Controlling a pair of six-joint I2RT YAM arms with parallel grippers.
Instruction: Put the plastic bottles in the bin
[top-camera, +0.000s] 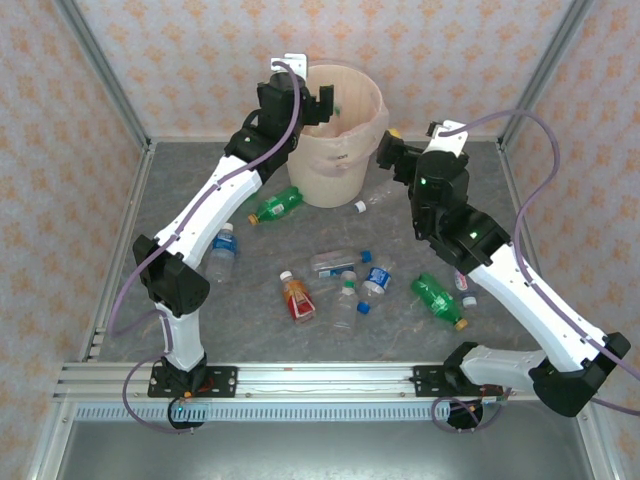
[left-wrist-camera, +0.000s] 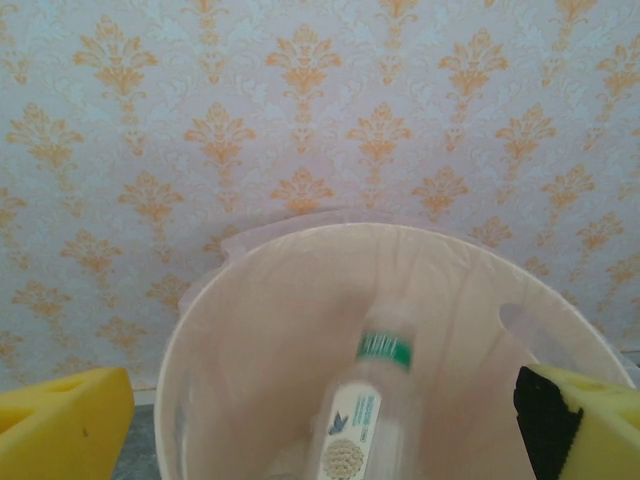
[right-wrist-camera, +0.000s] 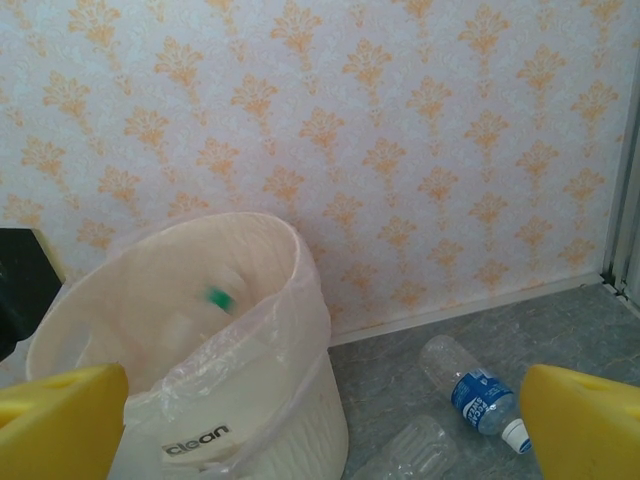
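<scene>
Left gripper spread apart over bin at 12 o'clock, green-capped bottle loose inside. Right gripper wide apart beside bin, 1 o'clock.

Left arm stretched toward the table far edge. Left gripper held high, jaws wide apart. Right arm bent at the elbow. Right gripper just as high, near the far edge, jaws wide apart too.

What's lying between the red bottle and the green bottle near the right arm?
In the top view, a clear bottle and a blue-labelled bottle lie between them.
</scene>
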